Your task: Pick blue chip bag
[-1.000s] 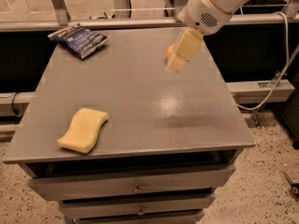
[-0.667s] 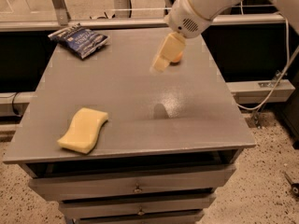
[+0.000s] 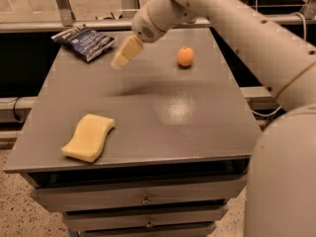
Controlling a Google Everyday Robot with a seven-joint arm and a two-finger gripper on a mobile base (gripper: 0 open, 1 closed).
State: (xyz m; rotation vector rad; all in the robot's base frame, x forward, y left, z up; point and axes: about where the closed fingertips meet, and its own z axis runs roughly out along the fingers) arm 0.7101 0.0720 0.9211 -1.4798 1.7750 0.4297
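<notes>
The blue chip bag is dark blue with white lettering and lies at the far left corner of the grey table. My gripper hangs above the table just right of the bag, a short way from it and not touching it. Its cream-coloured fingers point down and to the left. Nothing shows between them.
A yellow sponge lies near the table's front left edge. A small orange sits at the back, right of my gripper. My white arm crosses the upper right. Drawers are below the tabletop.
My gripper has swung left across the back of the table toward the chip bag. The orange, hidden behind it earlier, now shows.
</notes>
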